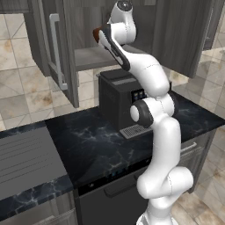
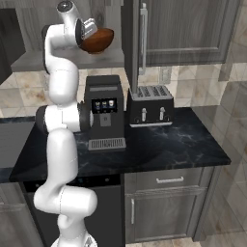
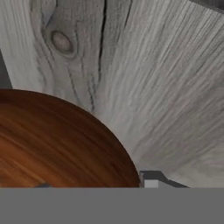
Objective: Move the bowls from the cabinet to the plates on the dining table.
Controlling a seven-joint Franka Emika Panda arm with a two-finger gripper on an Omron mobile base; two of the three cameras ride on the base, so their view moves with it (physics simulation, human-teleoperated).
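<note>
Brown bowl (image 2: 96, 40): held at the open cabinet (image 2: 193, 29), above its shelf, at the gripper (image 2: 89, 30)'s eight o'clock. Jaws are judged clenched on the rim. Rigid, light, wooden; rim grip advised

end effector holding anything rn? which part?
The brown wooden bowl, lifted above the cabinet shelf. The end effector appears to grip its rim; the exact contact is hidden.

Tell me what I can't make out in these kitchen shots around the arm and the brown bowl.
- How the jaws stand: the brown bowl and the hand hide them in the right base view; the hand view crops them.
- Most of the bowl in the left base view: the arm covers it.
- The rest of the cabinet shelf: the arm and open door block it in both base views.
- The coffee machine screen: too small to read.
</note>
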